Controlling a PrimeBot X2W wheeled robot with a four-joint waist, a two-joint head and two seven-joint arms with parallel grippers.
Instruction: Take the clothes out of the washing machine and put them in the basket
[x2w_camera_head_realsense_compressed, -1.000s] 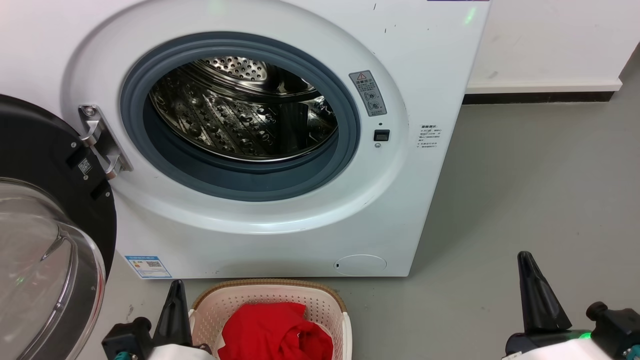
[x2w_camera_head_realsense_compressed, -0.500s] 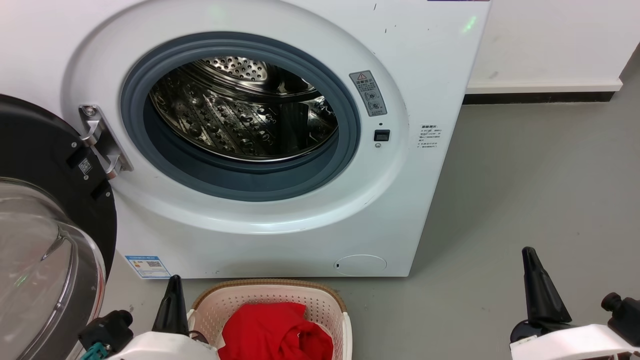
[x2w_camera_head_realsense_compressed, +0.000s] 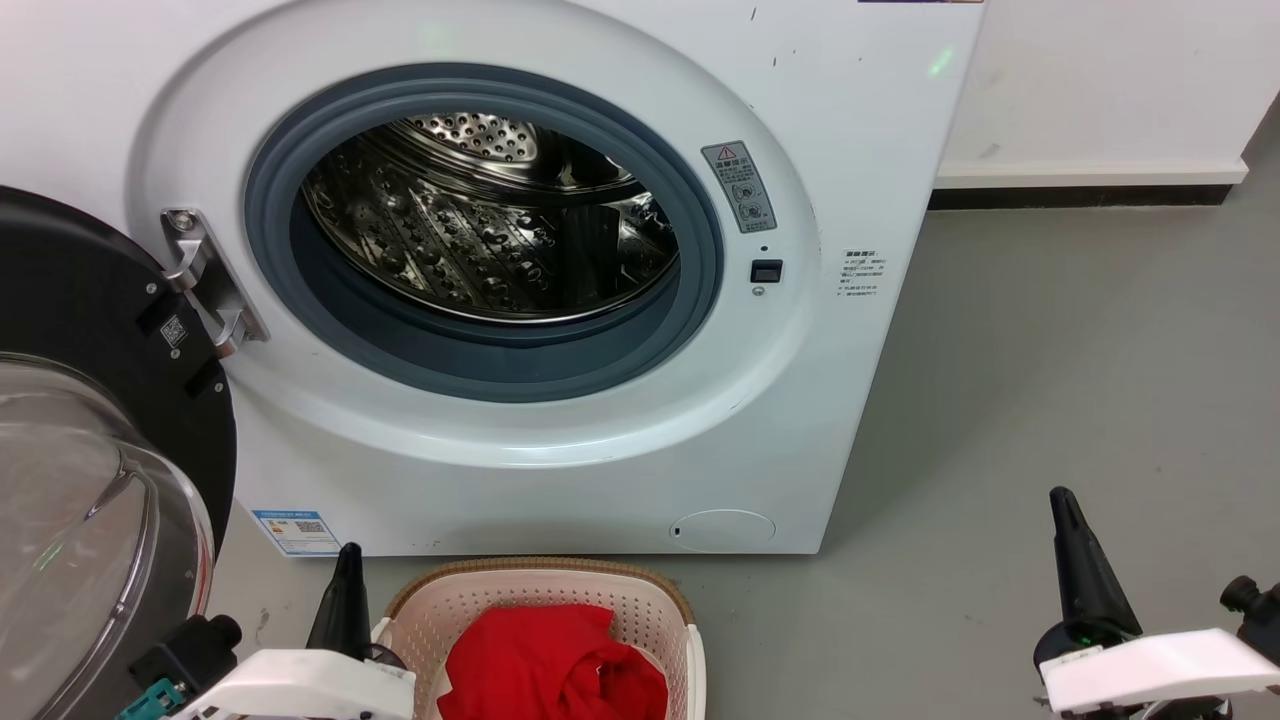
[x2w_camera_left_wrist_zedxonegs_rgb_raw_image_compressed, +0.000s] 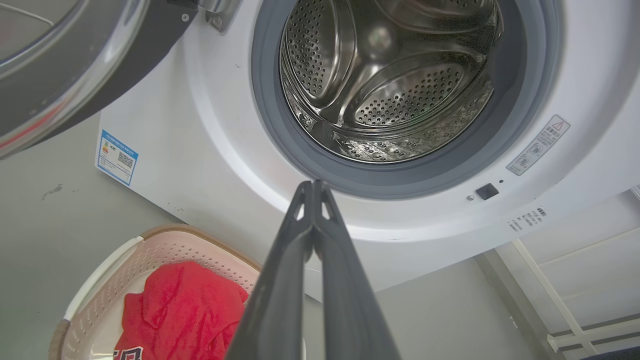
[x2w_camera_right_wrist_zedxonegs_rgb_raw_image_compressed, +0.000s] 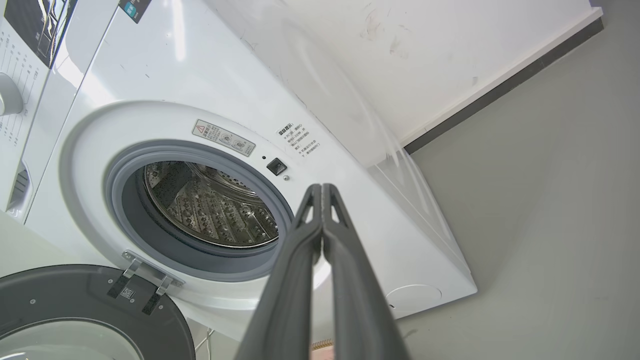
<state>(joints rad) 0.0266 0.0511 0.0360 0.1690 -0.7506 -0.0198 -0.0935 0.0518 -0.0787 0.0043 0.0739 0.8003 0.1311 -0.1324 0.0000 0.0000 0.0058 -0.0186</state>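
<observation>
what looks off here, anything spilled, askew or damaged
Nothing much. The red clothes lie inside the basket. The washing machine has dark scuffs on its front, its drum shows bare steel, and its door hangs open.

Shiny perforated steel drum (x2w_camera_head_realsense_compressed: 480, 230); soft red clothes (x2w_camera_head_realsense_compressed: 550, 665); perforated plastic basket (x2w_camera_head_realsense_compressed: 640, 600).

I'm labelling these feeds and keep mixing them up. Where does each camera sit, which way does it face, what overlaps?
Head view: on the head, facing forward and down at the washing machine, open door and basket; left gripper, right gripper at bottom corners.
Left wrist view: on the left wrist, looking into the drum along shut fingers; clothes in the basket lower left.
Right wrist view: on the right wrist, facing the drum obliquely, along shut fingers.
Shared: all show drum and door.
</observation>
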